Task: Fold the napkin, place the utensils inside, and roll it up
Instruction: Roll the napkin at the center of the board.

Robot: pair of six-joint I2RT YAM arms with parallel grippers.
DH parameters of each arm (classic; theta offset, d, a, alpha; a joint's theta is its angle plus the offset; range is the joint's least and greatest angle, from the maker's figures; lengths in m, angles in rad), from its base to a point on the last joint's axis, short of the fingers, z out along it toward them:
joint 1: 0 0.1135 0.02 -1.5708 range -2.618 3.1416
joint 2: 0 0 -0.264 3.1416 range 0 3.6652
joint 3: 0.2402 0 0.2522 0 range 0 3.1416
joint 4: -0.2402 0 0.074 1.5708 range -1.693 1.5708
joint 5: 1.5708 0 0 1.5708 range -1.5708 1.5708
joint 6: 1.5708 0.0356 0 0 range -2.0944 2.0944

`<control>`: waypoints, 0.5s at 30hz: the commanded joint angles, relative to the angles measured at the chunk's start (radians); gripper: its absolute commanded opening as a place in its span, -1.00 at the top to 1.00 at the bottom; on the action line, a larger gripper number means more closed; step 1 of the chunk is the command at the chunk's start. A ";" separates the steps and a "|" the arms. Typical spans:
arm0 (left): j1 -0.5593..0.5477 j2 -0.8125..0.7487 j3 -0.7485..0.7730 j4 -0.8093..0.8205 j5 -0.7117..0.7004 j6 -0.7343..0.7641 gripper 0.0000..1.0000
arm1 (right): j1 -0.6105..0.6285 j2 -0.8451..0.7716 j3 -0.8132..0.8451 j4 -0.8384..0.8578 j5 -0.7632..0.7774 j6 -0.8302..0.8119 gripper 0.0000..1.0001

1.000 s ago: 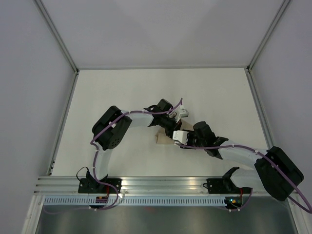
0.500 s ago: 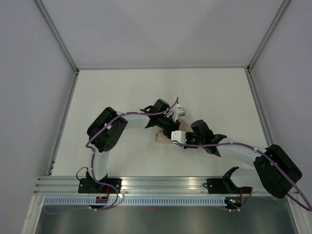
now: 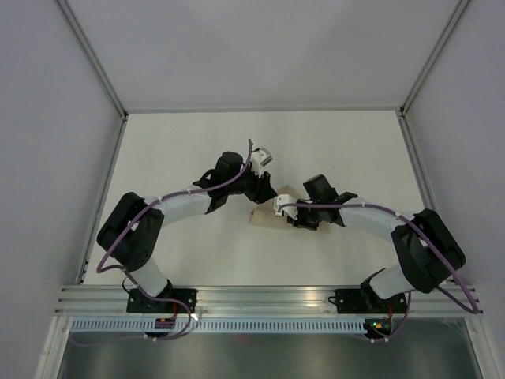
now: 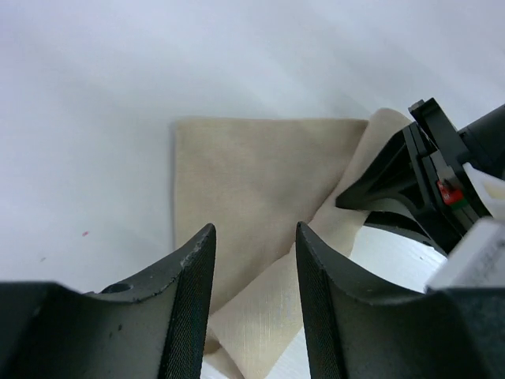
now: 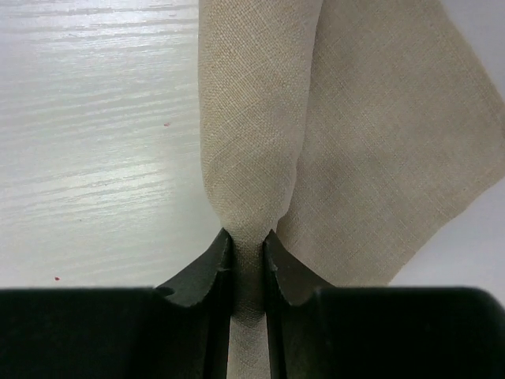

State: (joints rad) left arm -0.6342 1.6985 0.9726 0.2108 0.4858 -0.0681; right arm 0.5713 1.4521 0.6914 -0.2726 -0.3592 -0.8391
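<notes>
**At the middle of the table, one napkin is being pinched by the right gripper**

On the white table (image 3: 181,158), a single tan-beige napkin (image 3: 263,216) is lying between the two arms, near the centre and towards the near side. It is the only piece of cloth showing, and it is lying partly flat, with one smooth panel spreading on the tabletop.

The right gripper (image 5: 246,238) is closing its two black fingers (image 5: 207,272) on a bunched ridge of the napkin. The jaws are standing almost together, with only the thickness of the gathered cloth between them. From the pinch, the ridge is running away from the camera, while the flat panel is fanning out beside it.

The left gripper (image 4: 254,234) is hanging by the napkin's far left edge with its jaws parted and nothing between them. Whether its fingertips are touching the cloth cannot be told. In the left wrist view, the right gripper is showing at the far side of the napkin, where a strip of cloth is rising towards it
</notes>
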 commanded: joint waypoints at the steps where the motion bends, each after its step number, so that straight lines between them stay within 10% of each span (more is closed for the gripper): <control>1: 0.008 -0.118 -0.096 0.178 -0.209 -0.068 -0.01 | -0.066 0.101 0.081 -0.164 -0.109 -0.014 0.81; 15: -0.122 -0.281 -0.371 0.414 -0.421 0.140 -0.08 | -0.229 0.580 0.519 -0.621 -0.311 -0.190 0.81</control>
State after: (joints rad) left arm -0.6945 1.4361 0.6044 0.5285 0.1257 -0.0566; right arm 0.3588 1.9125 1.1954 -0.7902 -0.7036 -0.9360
